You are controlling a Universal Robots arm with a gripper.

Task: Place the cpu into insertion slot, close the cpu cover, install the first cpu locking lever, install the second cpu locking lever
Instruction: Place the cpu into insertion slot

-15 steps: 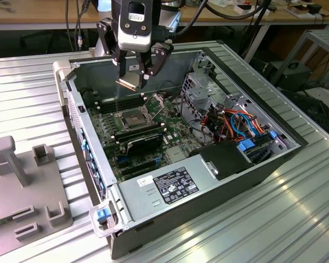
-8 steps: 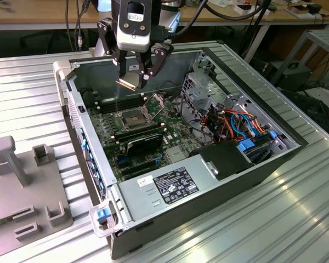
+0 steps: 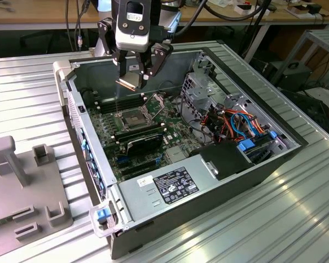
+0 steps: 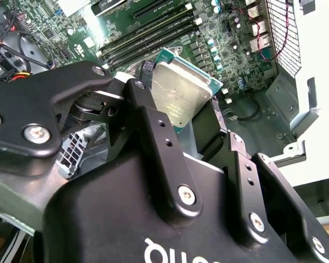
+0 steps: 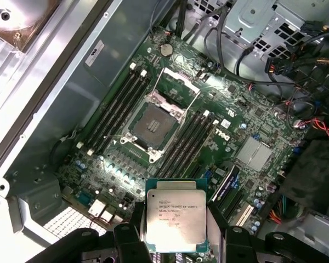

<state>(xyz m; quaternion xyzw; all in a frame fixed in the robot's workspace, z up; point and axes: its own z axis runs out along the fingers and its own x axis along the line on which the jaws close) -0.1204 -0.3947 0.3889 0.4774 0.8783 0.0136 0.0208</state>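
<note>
The small flat square cpu with a dull silver-grey metal top (image 5: 175,222) is gripped by its edges between the fingers of the black gripper (image 3: 132,82), which is closed on it above the open grey computer case (image 3: 77,118). The square dark insertion slot with a silvery rim (image 5: 152,125) is seen bare, clearly apart from the chip. The thin silvery frame-shaped cpu cover (image 5: 181,80) is stood open beside it. No step is judged complete: placement, closing and both lockings are left.
</note>
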